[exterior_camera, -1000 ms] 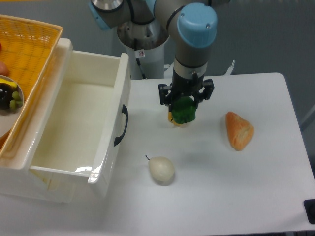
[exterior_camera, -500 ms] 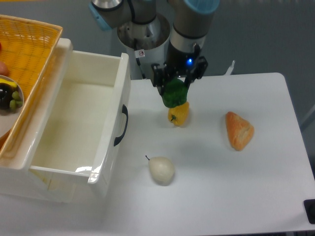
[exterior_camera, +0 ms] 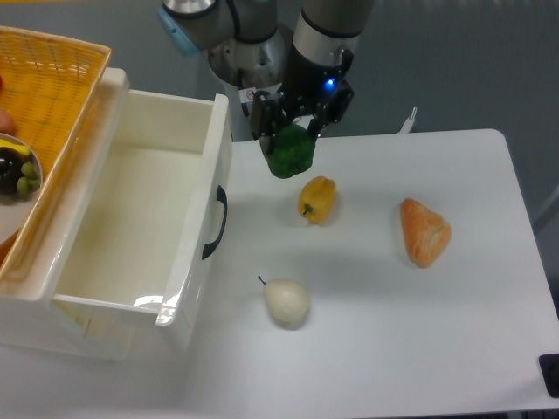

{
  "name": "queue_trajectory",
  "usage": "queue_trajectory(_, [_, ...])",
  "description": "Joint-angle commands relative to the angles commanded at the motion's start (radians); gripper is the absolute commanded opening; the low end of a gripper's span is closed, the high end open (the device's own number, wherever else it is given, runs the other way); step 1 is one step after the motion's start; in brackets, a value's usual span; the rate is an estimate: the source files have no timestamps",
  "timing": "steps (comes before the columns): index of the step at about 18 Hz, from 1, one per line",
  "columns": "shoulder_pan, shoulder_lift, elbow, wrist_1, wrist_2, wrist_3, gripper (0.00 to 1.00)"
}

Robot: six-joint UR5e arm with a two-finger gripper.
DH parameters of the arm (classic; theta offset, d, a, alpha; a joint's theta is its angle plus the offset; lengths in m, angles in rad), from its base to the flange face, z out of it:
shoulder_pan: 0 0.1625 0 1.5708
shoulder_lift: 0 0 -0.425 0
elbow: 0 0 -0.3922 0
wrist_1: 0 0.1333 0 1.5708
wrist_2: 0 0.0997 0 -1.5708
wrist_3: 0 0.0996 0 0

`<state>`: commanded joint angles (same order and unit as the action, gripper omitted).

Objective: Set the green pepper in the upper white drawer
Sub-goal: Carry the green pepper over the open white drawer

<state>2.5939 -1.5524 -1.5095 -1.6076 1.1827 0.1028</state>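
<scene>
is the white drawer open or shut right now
Open. The upper white drawer is pulled out, its bare interior visible from above, with the black handle facing the table.

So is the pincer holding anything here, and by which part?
Yes: the pincer holds the green pepper by its upper part, lifted off the table.

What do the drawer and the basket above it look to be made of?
The drawer looks like glossy white plastic: smooth walls with bright reflections, and a black handle, probably plastic too. The basket looks orange and woven, a lattice weave; whether plastic or wicker is unclear.
</scene>
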Motion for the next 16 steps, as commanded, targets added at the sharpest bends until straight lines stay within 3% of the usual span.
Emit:
queue_trajectory(10, [-0.023,0.015,-0.001,0.002,-0.097,-0.048,0.41])
queue_trajectory(16, [-0.090,-0.001,-0.008,0.005,-0.106,-0.040,0.42])
